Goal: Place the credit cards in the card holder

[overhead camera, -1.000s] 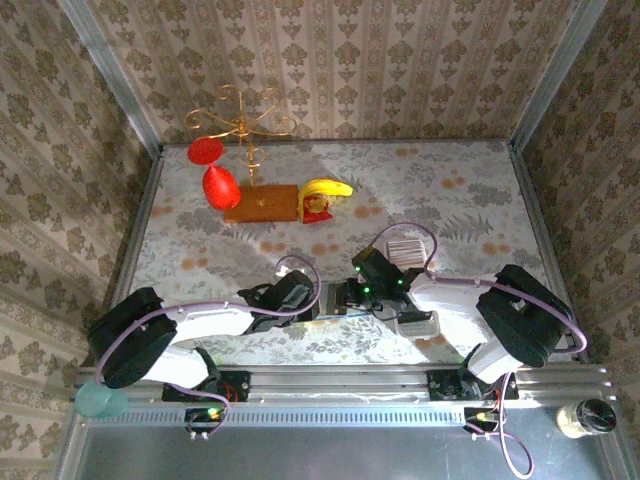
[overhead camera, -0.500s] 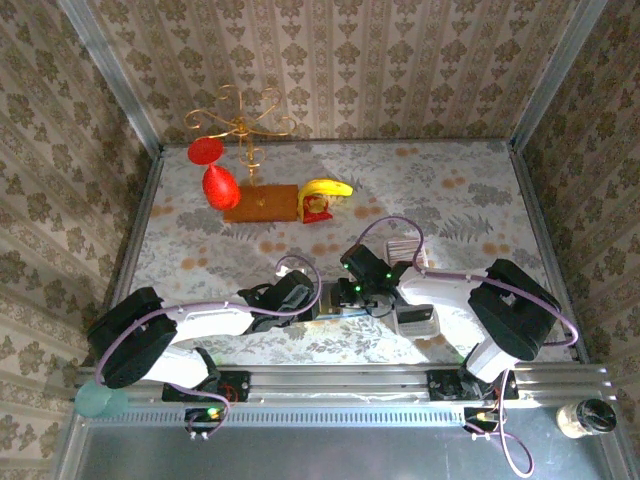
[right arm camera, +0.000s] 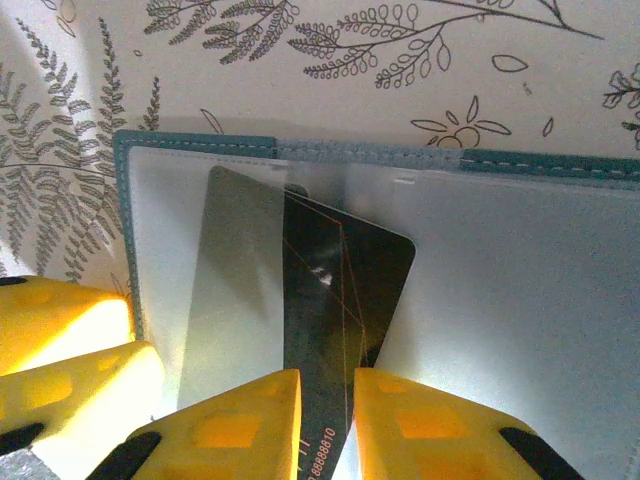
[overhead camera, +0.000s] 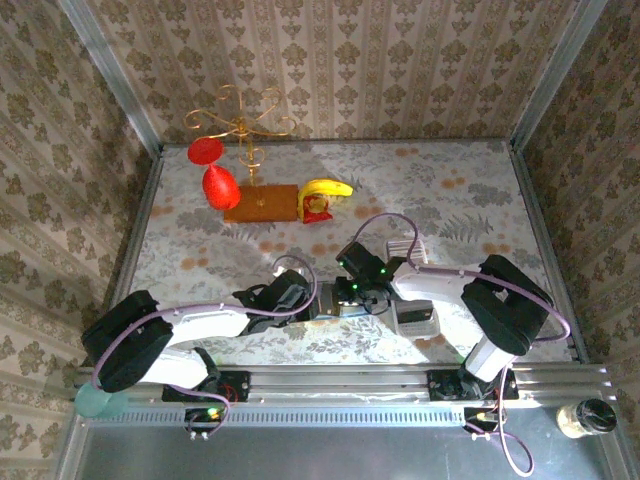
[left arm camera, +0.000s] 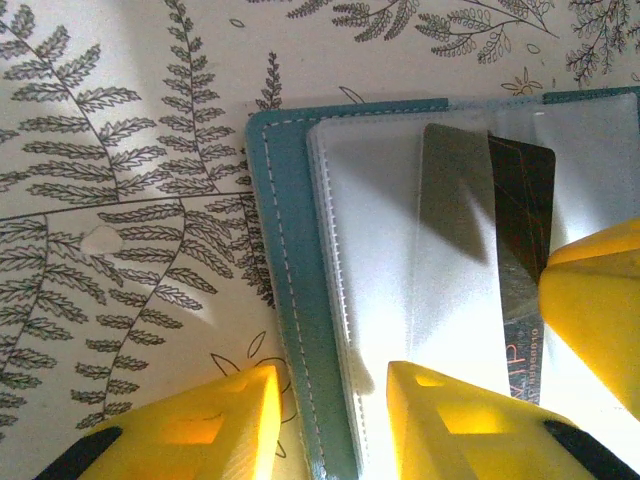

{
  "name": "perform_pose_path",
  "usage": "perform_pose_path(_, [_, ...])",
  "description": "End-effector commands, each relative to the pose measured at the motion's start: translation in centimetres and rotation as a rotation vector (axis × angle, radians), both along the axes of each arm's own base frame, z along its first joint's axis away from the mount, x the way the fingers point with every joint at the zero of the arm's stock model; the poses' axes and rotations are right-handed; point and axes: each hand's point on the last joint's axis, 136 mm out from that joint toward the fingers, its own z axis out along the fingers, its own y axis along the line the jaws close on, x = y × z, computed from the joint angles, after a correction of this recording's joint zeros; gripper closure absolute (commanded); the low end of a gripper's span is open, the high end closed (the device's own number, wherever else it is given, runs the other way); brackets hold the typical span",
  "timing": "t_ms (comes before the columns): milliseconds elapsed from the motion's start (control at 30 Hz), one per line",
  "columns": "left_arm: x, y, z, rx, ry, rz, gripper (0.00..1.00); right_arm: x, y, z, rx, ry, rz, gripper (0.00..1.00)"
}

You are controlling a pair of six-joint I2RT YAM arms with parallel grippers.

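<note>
The teal card holder [overhead camera: 338,306] lies open on the table, clear sleeves up [left arm camera: 290,250] [right arm camera: 200,147]. My right gripper [overhead camera: 352,298] [right arm camera: 327,420] is partly open over a dark credit card [right arm camera: 345,290] [left arm camera: 522,230]. The card's far end lies on the sleeves, and one side shows grey through the plastic. My left gripper [overhead camera: 318,304] [left arm camera: 325,415] stands open astride the holder's left edge, with one finger on the table and the other on the sleeves. Another dark card peeks out in front of the right arm.
A white tray [overhead camera: 416,320] sits under the right forearm. A banana [overhead camera: 327,188], a wooden board [overhead camera: 262,204], red pieces [overhead camera: 219,186] and a gold wire stand [overhead camera: 240,120] are at the back left. Walls close in three sides.
My right gripper has moved left over the open holder with the dark card, and its jaws have narrowed. The left gripper has stayed put, and its jaws have widened slightly.
</note>
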Motion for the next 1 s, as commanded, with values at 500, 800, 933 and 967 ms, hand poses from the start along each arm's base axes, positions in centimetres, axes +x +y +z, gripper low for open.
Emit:
perform_pose_path(500, [-1.0, 4.7, -3.1, 0.070, 0.103, 0.105, 0.69, 1.0, 2.6, 0.6, 0.047, -0.042, 0.030, 0.79])
perform_pose_path(800, [-0.3, 5.0, -2.9, 0.053, 0.107, 0.122, 0.69, 1.3, 2.9, 2.5, 0.064, -0.104, 0.019, 0.79])
perform_pose_path(933, [-0.3, 5.1, -2.8, 0.051, 0.104, 0.121, 0.69, 1.2, 0.7, 2.1, -0.018, -0.114, -0.022, 0.80])
perform_pose_path(967, [-0.3, 5.1, -2.9, 0.054, 0.106, 0.119, 0.69, 1.1, 0.4, 1.9, -0.030, -0.110, -0.024, 0.80])
